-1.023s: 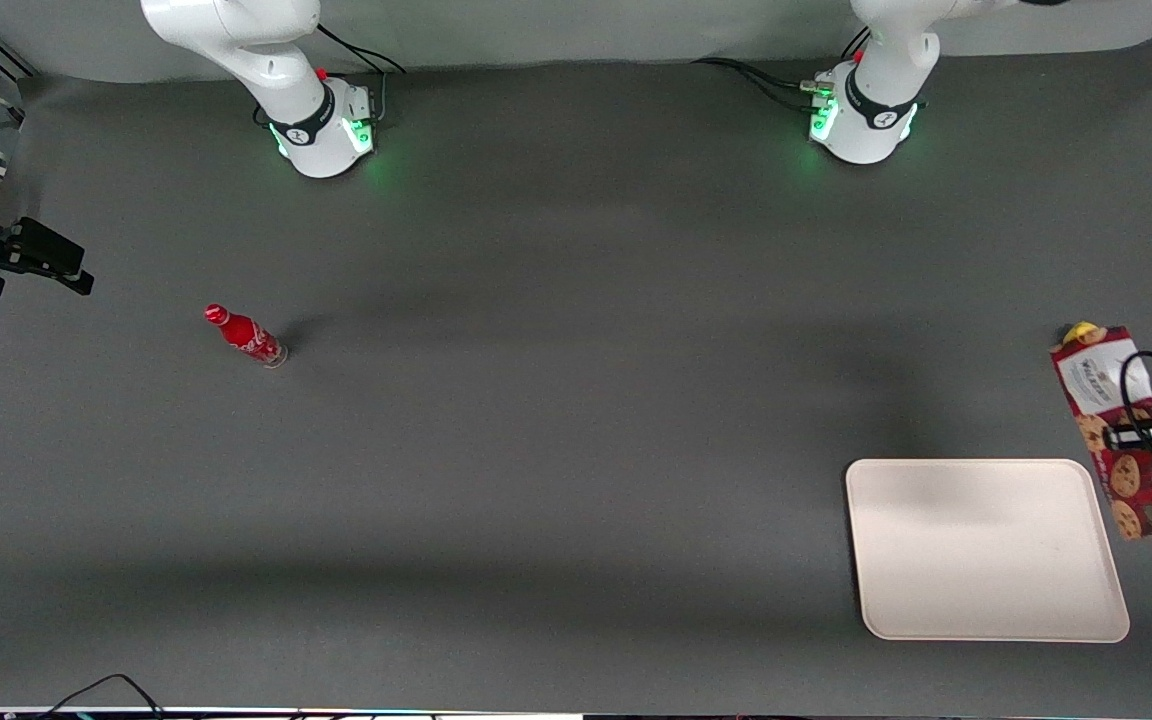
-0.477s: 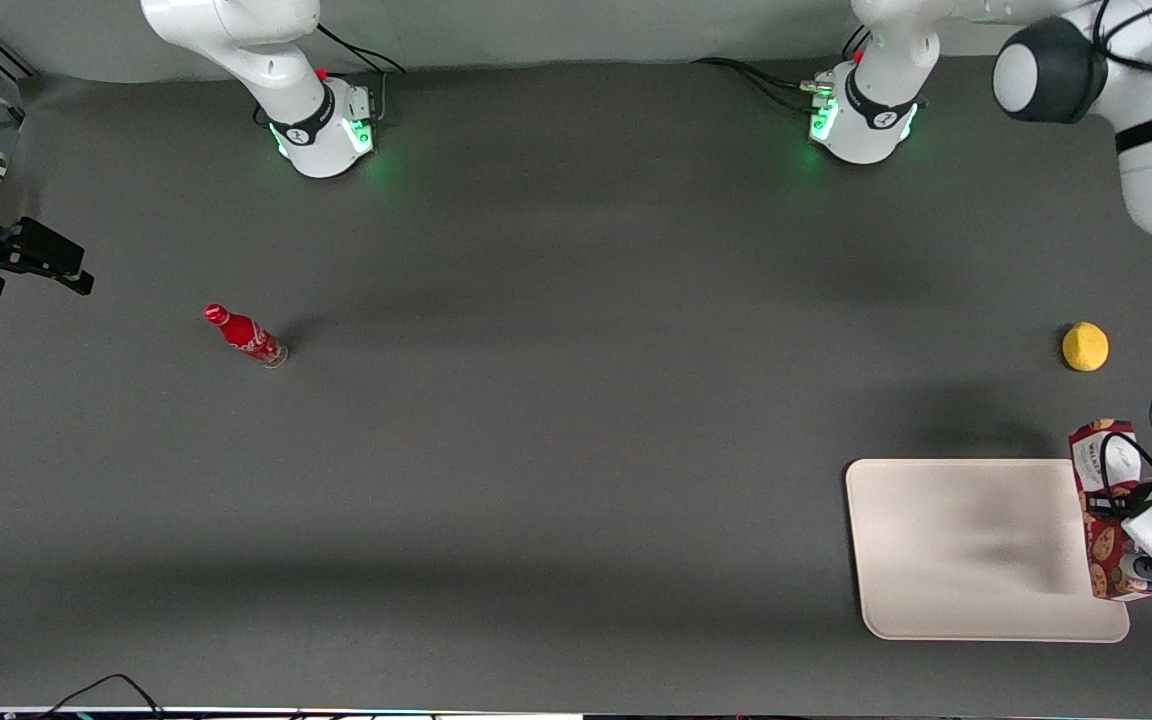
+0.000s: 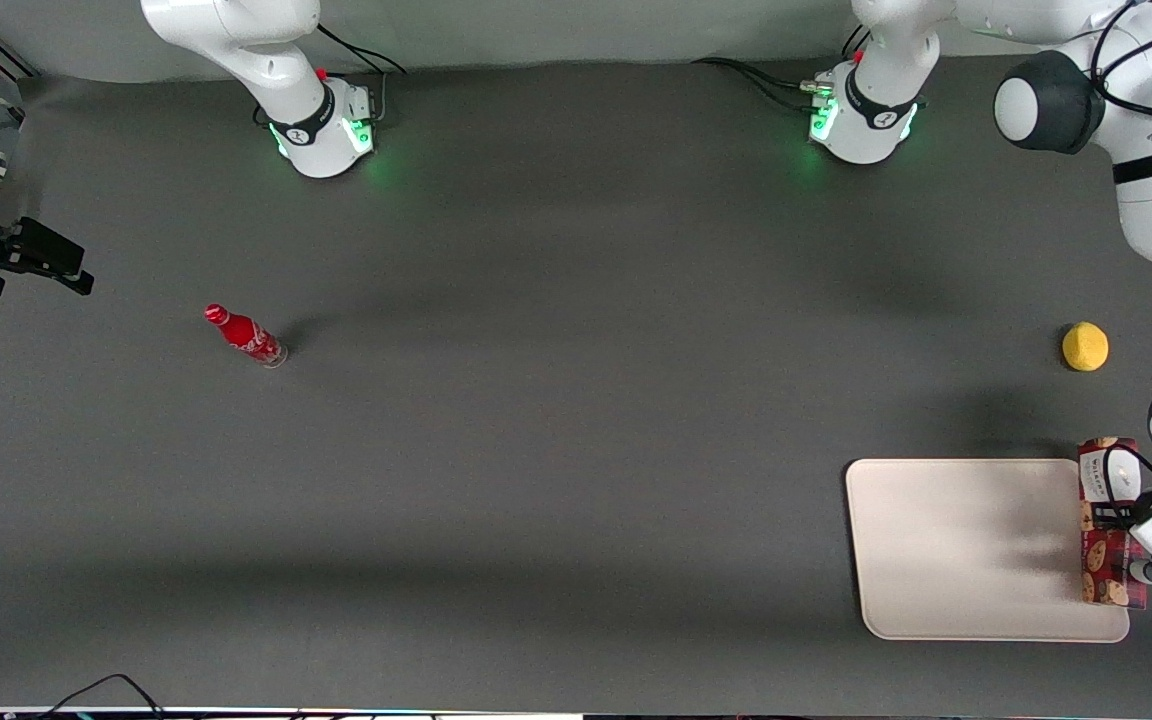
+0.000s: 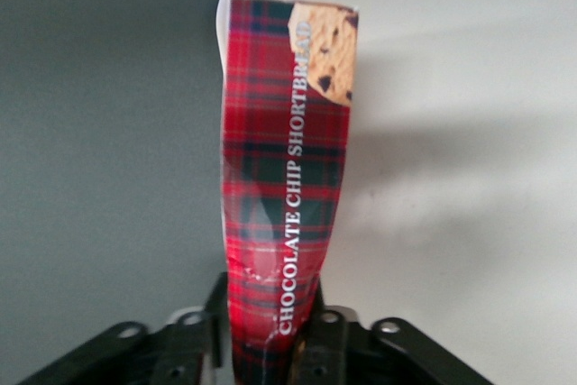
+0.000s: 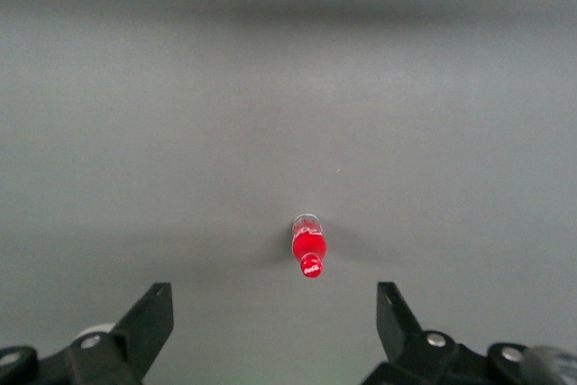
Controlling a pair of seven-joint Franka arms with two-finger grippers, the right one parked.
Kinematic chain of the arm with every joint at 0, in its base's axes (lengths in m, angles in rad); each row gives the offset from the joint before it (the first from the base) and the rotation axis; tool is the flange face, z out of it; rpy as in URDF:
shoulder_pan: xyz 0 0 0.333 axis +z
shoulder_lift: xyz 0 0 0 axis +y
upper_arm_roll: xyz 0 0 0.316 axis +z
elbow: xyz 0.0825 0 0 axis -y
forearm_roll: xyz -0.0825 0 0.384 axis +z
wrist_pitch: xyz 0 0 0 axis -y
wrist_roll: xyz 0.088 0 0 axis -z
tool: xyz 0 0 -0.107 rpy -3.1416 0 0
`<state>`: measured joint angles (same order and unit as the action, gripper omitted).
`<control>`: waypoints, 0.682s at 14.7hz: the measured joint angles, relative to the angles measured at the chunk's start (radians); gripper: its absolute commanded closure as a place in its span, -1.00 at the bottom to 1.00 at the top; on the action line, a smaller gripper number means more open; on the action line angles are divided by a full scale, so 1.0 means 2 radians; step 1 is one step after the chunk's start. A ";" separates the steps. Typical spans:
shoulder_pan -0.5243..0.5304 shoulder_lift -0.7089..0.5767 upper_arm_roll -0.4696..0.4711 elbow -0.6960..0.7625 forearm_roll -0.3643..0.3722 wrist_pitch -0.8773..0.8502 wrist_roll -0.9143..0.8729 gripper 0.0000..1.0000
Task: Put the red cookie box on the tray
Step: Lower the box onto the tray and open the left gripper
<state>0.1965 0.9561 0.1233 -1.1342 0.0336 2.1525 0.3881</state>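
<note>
The red cookie box (image 3: 1104, 520) is a long plaid carton printed with cookies, with a white label at its end farther from the front camera. My left gripper (image 3: 1123, 545) is opening around it at about its middle. The box hangs over the edge of the cream-white tray (image 3: 966, 550) that lies toward the working arm's end of the table. In the left wrist view the box (image 4: 284, 178) runs away from the gripper (image 4: 270, 349), with black fingers (image 4: 329, 335) at both broad sides and the tray (image 4: 469, 178) beneath. Whether the box touches the tray I cannot tell.
A yellow round fruit (image 3: 1085, 346) lies on the dark table, farther from the front camera than the tray. A small red bottle (image 3: 246, 336) stands toward the parked arm's end, also seen in the right wrist view as the bottle (image 5: 308, 252).
My gripper carried the box from beside the yellow fruit toward the front camera, to the tray's edge. The box has turned so its narrow side shows, uncovering the fruit.
</note>
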 measured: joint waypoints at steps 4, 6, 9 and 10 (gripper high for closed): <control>-0.001 -0.001 0.000 0.013 -0.011 -0.017 0.000 -1.00; -0.001 -0.007 0.001 0.033 -0.011 -0.068 -0.001 -1.00; -0.002 -0.040 0.009 0.072 -0.011 -0.177 -0.001 -1.00; -0.002 -0.059 0.010 0.078 -0.011 -0.208 -0.001 -1.00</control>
<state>0.1926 0.8378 0.1428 -0.9774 0.0114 1.7356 0.3865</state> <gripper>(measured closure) 0.000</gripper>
